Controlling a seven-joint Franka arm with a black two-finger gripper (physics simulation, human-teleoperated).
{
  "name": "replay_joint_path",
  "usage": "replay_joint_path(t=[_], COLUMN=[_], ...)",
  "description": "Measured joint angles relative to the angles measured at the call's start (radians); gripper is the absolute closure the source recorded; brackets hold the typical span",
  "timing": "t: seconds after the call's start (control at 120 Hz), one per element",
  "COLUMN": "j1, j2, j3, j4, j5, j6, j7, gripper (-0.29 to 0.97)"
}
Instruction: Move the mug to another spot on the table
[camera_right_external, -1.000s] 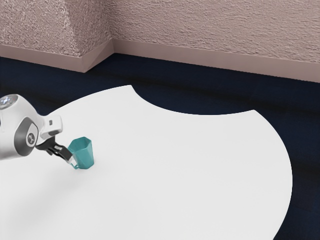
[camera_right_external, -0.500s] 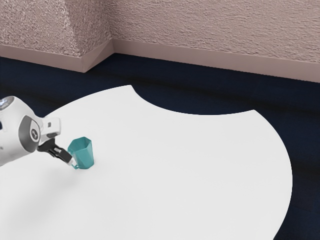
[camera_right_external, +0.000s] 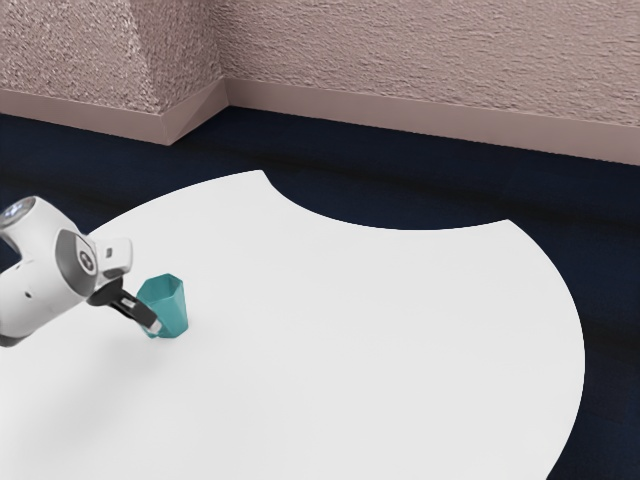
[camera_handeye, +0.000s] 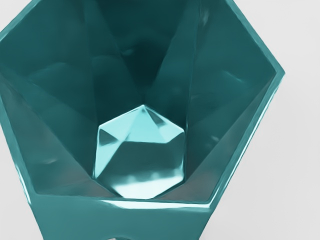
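The 1 teal mug (camera_right_external: 168, 302) stands on the white table (camera_right_external: 380, 340), in the part near the exterior view's left, well apart from the far curved edge. The black gripper (camera_right_external: 148, 318) of the white arm (camera_right_external: 40, 285) is at the mug's side toward the exterior view's left, touching it or just beside it. I cannot tell if the gripper is closed or has hold of the mug. The wrist view looks down into the mug (camera_handeye: 140, 155), with its pale 6-sided bottom.
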Motion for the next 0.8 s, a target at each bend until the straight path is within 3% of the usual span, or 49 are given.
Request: replay_joint_path(t=[0.167, 0.8], j1=[0.006, 0.028], j2=[0.013, 0.037], j3=[-0.007, -0.029], j4=[0.005, 0.030], j5=[-0.041, -0.093], j6=[-0.002, -0.002], j7=[0.040, 0.120], gripper=[0.10, 0.23])
